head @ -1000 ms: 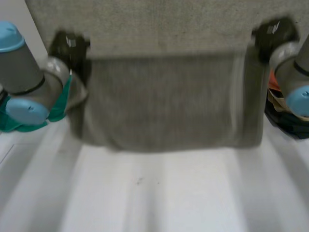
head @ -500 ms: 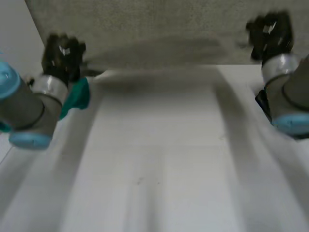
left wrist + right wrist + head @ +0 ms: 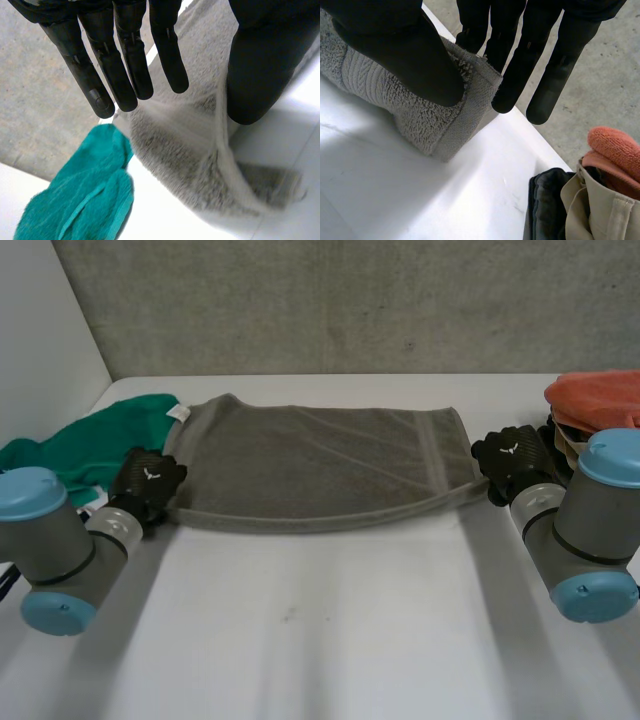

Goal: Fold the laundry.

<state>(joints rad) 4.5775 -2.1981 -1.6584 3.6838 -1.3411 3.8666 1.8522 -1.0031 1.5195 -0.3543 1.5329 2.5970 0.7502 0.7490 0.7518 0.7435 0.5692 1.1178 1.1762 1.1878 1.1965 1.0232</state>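
A grey towel (image 3: pixel 320 465) lies spread across the white counter (image 3: pixel 330 640) between the robot's two black hands, doubled over on itself, with its near edge running from one hand to the other. The left hand (image 3: pixel 148 480) rests at the towel's near corner on its own side. In the left wrist view its fingers (image 3: pixel 125 75) are straight and stand well apart from the thumb (image 3: pixel 260 65), gripping nothing, while the towel's banded edge rises off the counter to touch the thumb's tip. A green cloth (image 3: pixel 90 445) lies crumpled just beyond those fingertips, touching the towel's far corner on that side.

The right hand (image 3: pixel 512 455) is at the opposite near corner. In the right wrist view its thumb (image 3: pixel 405 55) presses on the corner's upper face, and its straight fingers (image 3: pixel 520 65) stand against the other side, so the corner is pinched and held raised just off the counter. The longer fingertips reach past the towel's hem.

Beside the right hand, away from the towel, a small heap of laundry sits on the counter. An orange cloth (image 3: pixel 615 145) lies on top, over a beige garment (image 3: pixel 597 210), and a dark garment (image 3: pixel 550 205) is on the side nearest the hand.
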